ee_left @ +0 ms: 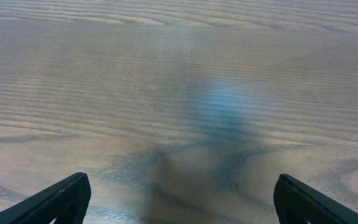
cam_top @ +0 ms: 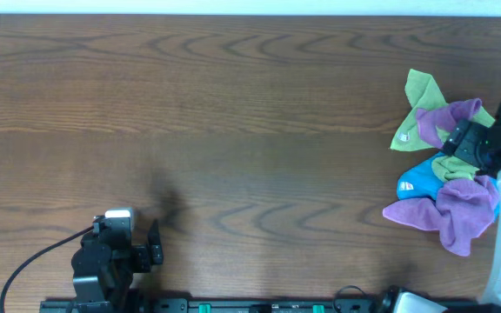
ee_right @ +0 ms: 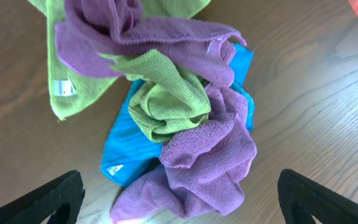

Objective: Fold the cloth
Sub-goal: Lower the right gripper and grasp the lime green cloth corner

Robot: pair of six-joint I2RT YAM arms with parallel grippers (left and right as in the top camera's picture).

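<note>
The cloth (ee_right: pixel 166 102) is plain lime-green and lies crumpled in the middle of a pile at the table's right side, partly under purple cloths. It also shows in the overhead view (cam_top: pixel 456 167). My right gripper (ee_right: pixel 180 202) is open and empty and hovers over the pile, with its fingers either side of a purple cloth (ee_right: pixel 210 158). From overhead, the right gripper (cam_top: pixel 453 139) sits above the pile's centre. My left gripper (ee_left: pixel 182 199) is open and empty over bare wood, at the front left in the overhead view (cam_top: pixel 153 245).
The pile also holds a tagged lime-green cloth (ee_right: pixel 67 93) (cam_top: pixel 416 109), a blue cloth (ee_right: pixel 120 152) (cam_top: pixel 417 181), and two purple cloths (cam_top: pixel 450 216) (cam_top: pixel 449 115). The wooden table (cam_top: pixel 233 113) stretches left of the pile. The table's edge lies close to the pile's right.
</note>
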